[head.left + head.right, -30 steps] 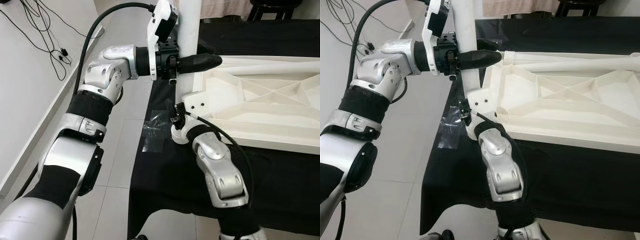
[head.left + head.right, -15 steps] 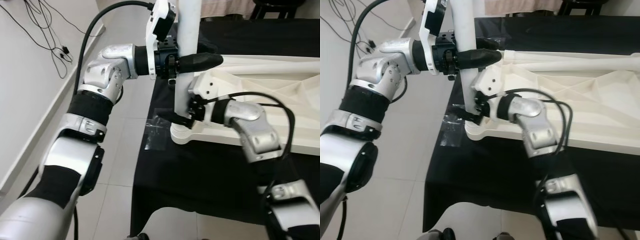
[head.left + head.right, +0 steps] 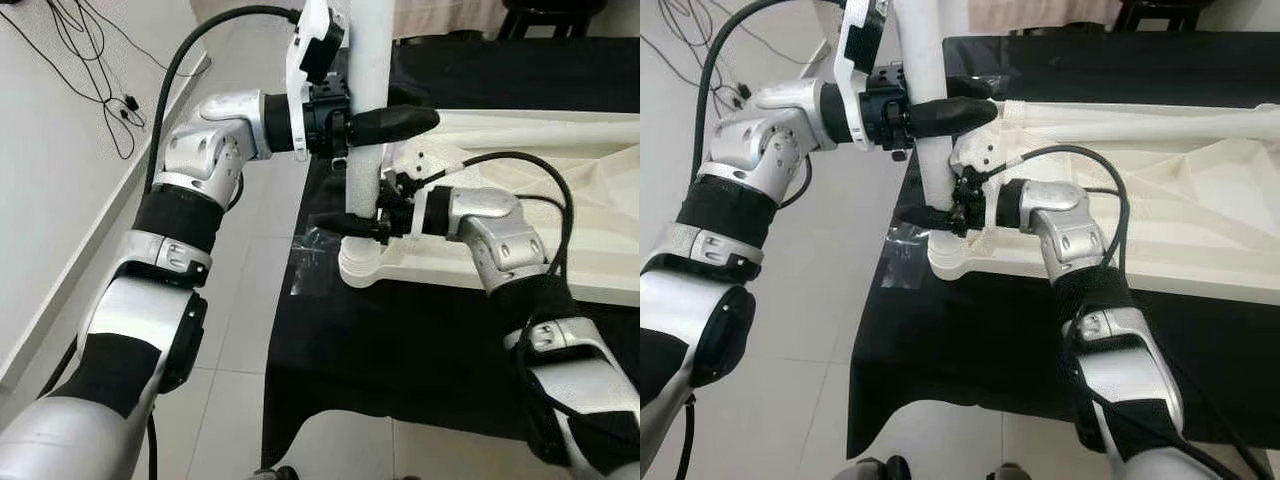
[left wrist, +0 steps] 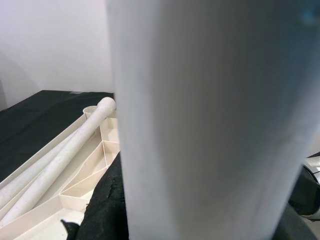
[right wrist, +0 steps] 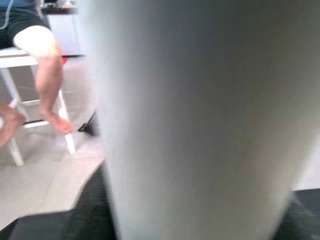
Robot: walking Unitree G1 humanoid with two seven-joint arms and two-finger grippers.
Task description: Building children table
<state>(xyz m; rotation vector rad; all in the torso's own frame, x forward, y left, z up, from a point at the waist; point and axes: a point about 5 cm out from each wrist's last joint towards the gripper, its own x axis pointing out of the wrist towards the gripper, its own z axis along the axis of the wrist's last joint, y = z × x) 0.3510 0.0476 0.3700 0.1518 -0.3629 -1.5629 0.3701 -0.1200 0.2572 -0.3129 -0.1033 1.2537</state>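
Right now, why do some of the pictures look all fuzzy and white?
In the left wrist view and the right wrist view, the white table leg is so close to the camera that it blurs into a pale band. The right wrist view is fuzziest, background too. The left eye view stays sharp: left gripper and right gripper on the leg, even daylight, soft shadows.

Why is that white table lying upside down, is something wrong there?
Nothing looks broken. The tabletop lies underside up so the leg can stand in its corner socket; the left gripper and right gripper both grip it.
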